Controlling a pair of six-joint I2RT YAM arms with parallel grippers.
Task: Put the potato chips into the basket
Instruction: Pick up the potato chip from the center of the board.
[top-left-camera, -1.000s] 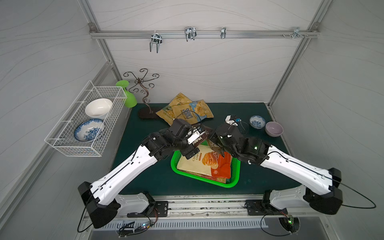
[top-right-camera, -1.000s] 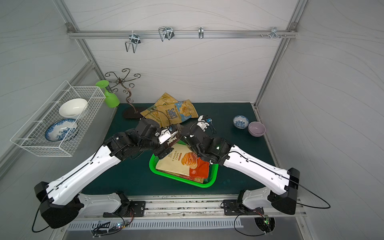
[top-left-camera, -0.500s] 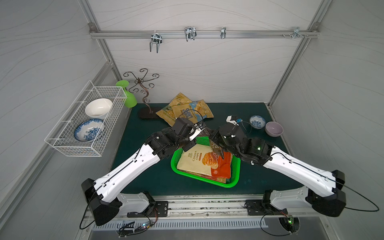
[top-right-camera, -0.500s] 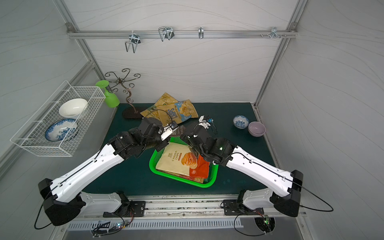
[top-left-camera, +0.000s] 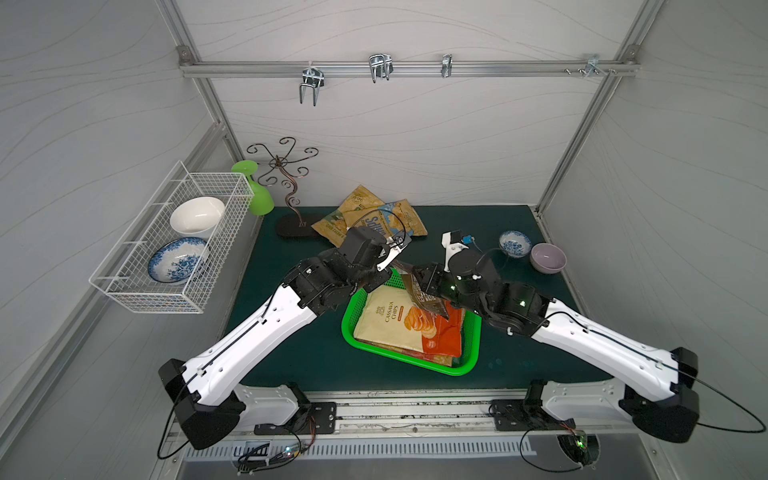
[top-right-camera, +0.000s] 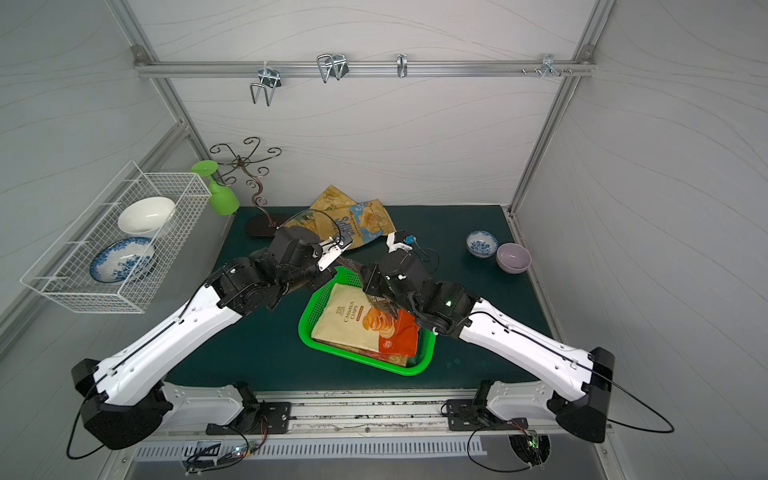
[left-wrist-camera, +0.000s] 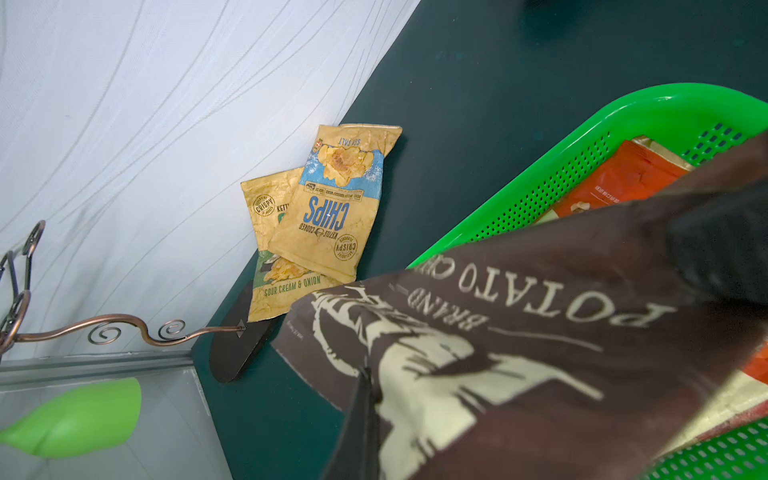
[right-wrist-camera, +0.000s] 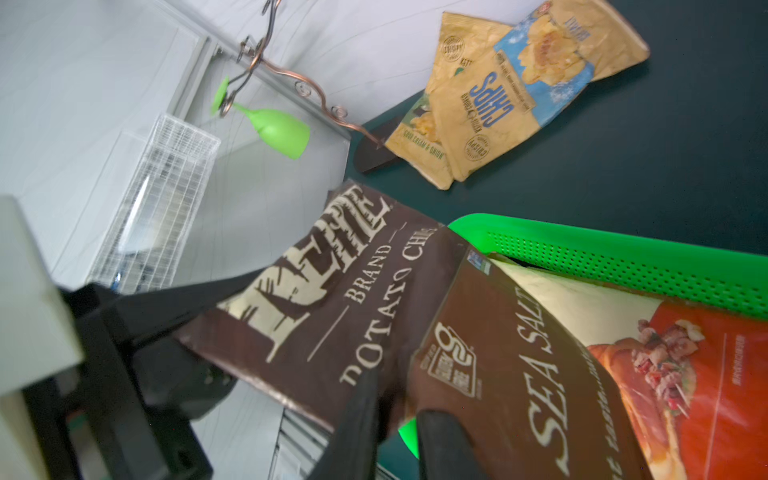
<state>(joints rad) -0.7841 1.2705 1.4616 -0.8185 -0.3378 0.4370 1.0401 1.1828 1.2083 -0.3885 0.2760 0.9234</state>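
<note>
A brown Kettle bag of potato chips (top-left-camera: 424, 296) (top-right-camera: 381, 306) hangs tilted over the far end of the green basket (top-left-camera: 399, 358) (top-right-camera: 358, 358). My left gripper (left-wrist-camera: 370, 376) (top-right-camera: 332, 272) is shut on its upper end (left-wrist-camera: 519, 332). My right gripper (right-wrist-camera: 395, 401) (top-left-camera: 415, 283) has its jaws parted around a fold of that bag (right-wrist-camera: 332, 291), and basket green shows in the gap. A tan Cassava bag (top-left-camera: 390, 324) and an orange bag (top-left-camera: 445, 337) lie in the basket. Two tan CHIPS bags (top-left-camera: 370, 216) (left-wrist-camera: 328, 208) (right-wrist-camera: 498, 95) rest at the back wall.
A white wire rack (top-left-camera: 137, 291) with two bowls hangs on the left wall. A green cup (top-left-camera: 258, 196) and a copper stand (top-left-camera: 291, 187) are at the back left. Two small bowls (top-left-camera: 515, 243) (top-left-camera: 547, 258) sit at the back right.
My left gripper has come in from open and shut on the brown bag's upper end. My right gripper, shut on the bag before, has parted its jaws slightly.
</note>
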